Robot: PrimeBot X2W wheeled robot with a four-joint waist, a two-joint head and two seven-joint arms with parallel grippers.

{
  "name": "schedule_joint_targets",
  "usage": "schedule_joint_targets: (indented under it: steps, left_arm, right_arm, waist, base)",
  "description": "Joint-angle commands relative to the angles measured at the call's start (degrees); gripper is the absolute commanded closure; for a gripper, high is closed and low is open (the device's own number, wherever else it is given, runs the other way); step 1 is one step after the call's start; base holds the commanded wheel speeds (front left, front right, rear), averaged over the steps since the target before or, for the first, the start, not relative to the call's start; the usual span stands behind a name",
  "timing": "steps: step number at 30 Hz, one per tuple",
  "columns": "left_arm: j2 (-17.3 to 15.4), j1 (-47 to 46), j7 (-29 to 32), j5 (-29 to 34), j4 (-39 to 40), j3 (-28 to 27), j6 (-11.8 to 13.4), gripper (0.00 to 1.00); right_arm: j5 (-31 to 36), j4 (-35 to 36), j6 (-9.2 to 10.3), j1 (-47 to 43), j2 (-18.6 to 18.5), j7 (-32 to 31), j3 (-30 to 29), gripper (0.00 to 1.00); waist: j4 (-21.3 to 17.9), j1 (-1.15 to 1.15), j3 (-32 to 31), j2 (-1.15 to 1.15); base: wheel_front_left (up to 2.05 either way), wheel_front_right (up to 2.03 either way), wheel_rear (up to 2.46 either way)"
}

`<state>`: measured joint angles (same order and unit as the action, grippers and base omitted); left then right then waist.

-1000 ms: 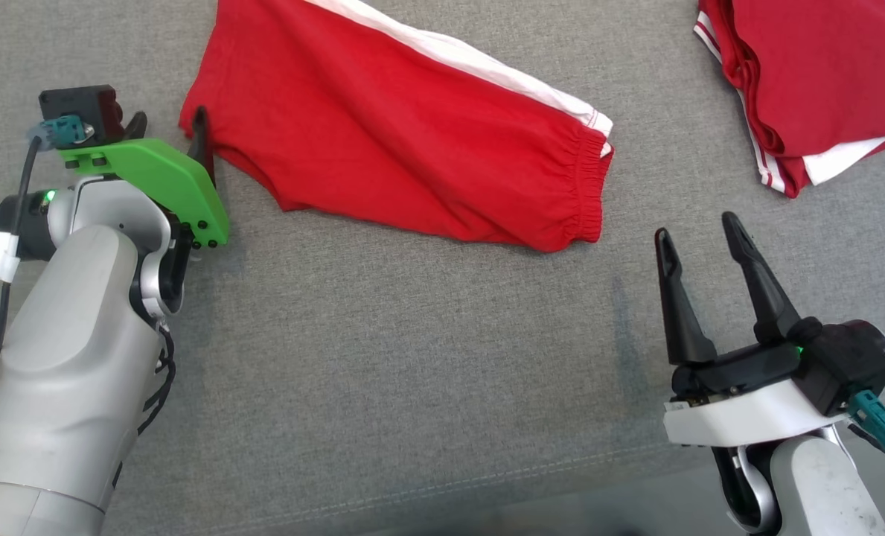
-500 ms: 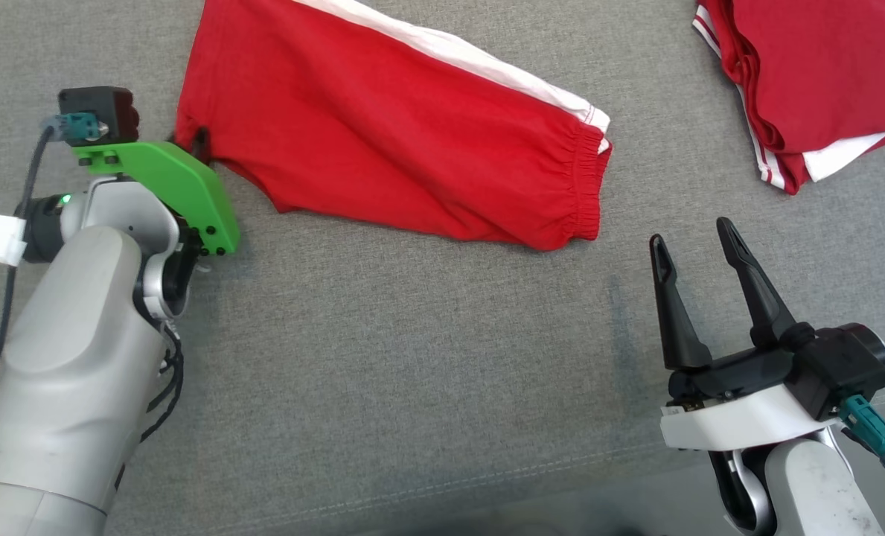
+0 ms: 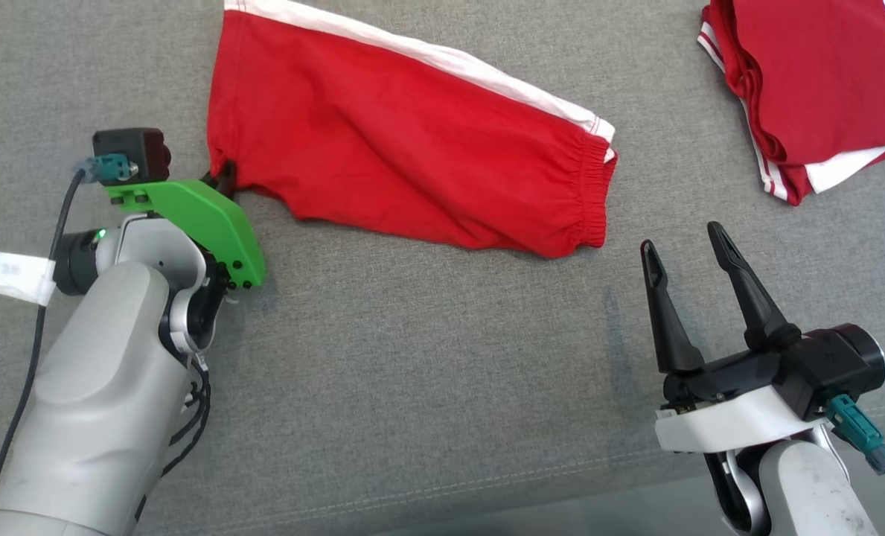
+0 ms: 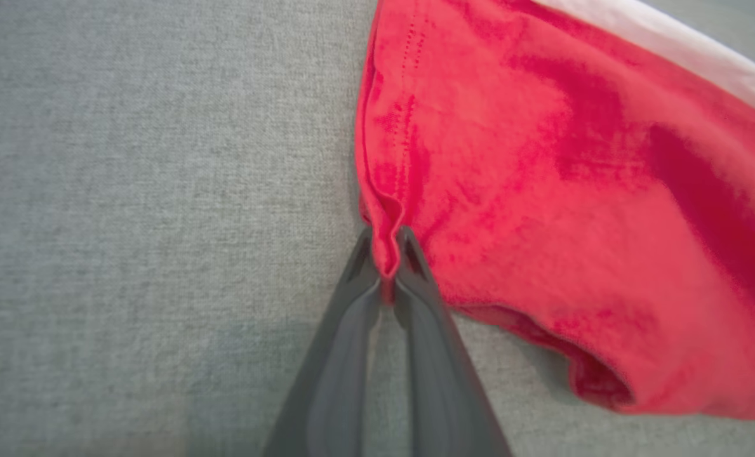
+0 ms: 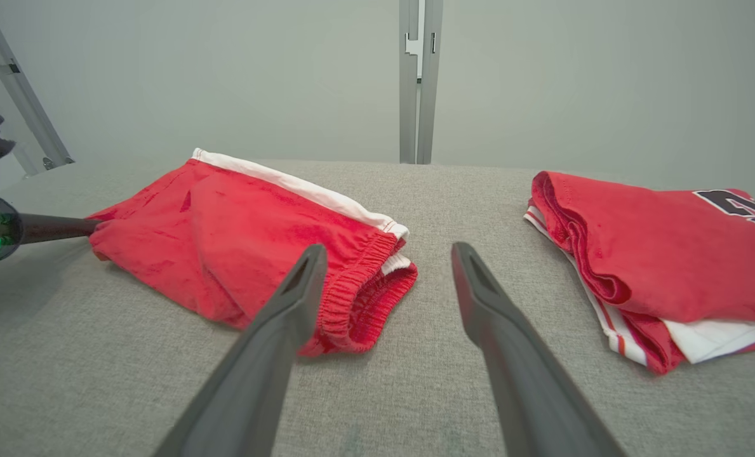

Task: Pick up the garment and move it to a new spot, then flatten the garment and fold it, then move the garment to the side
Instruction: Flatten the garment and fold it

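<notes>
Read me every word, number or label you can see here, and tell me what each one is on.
Nothing can be read in full.
On the folded red jersey: a dark print with a white outline, cut off at the frame edge, unreadable.
On the white tape strip at the head view's left edge: faint marks, too blurred.
On the red shorts: no text.

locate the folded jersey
In the head view the folded jersey lies at the top right of the grey surface, apart from the red shorts on its left.

Red shorts (image 3: 412,149), white stripe; grey cloth surface (image 3: 412,387).
</notes>
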<state>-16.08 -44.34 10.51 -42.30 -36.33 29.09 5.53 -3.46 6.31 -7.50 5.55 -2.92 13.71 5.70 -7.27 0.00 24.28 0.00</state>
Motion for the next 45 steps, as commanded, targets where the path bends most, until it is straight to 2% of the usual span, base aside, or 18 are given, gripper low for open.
schedule_joint_targets:
  steps: [1,5,17,33,34,35,36,41,45]
  left_arm:
    - [0.07,1.73,-0.33,-0.35,-0.16,-0.06,-0.23,1.00]
    - [0.01,2.67,-2.47,-0.79,0.88,-0.80,-0.23,1.00]
    - [-0.18,7.43,-3.83,-2.61,2.85,-1.33,0.54,1.00]
    - [-0.08,16.03,-5.39,-3.53,10.03,-1.54,4.14,1.00]
    - [-0.18,16.19,-5.45,-3.36,10.16,-1.42,4.22,0.84]
    - [-0.15,16.44,-5.38,-3.60,10.29,-1.39,4.10,0.22]
    - [-0.20,16.62,-5.67,-3.64,10.37,-1.50,4.34,0.00]
    - [0.03,17.85,-7.58,-3.76,11.00,-1.98,4.49,0.00]
    - [-0.37,19.45,-13.15,-2.67,12.58,-3.16,4.66,0.00]
  right_arm:
    - [0.19,-0.10,0.03,0.05,0.00,-0.16,0.13,0.00]
    - [0.26,-0.28,0.03,-0.04,0.00,-0.31,0.26,0.00]
    - [0.61,-0.74,0.03,-0.83,0.00,-0.89,0.24,0.00]
    - [1.71,0.02,0.03,-1.95,0.00,-2.38,0.70,0.00]
    - [1.72,0.00,0.03,-1.99,0.00,-2.50,0.78,0.00]
    - [1.73,-0.01,0.03,-2.06,0.00,-2.51,0.85,0.00]
    - [1.76,-0.02,0.03,-2.10,0.00,-2.65,0.90,0.00]
    - [1.88,-0.05,0.03,-2.30,0.00,-3.22,1.14,0.00]
    - [1.89,0.12,0.03,-2.63,0.00,-3.36,0.93,0.00]
  waist:
    - [0.40,0.00,-0.67,0.00]
    - [1.03,0.00,-1.66,0.00]
    - [3.32,0.00,-4.97,0.00]
    - [5.15,0.00,-8.09,0.00]
    - [5.16,0.00,-8.24,0.00]
    - [5.16,0.00,-8.39,0.00]
    - [5.16,0.00,-8.54,0.00]
    - [5.21,0.00,-9.33,0.00]
    - [5.50,0.00,-10.30,0.00]
  base:
    - [0.00,0.00,0.00]
    - [0.00,0.00,0.00]
    - [0.00,0.00,0.00]
    - [0.00,0.00,0.00]
    - [0.00,0.00,0.00]
    - [0.00,0.00,0.00]
    - [0.00,0.00,0.00]
    - [0.00,0.00,0.00]
    - [0.00,0.00,0.00]
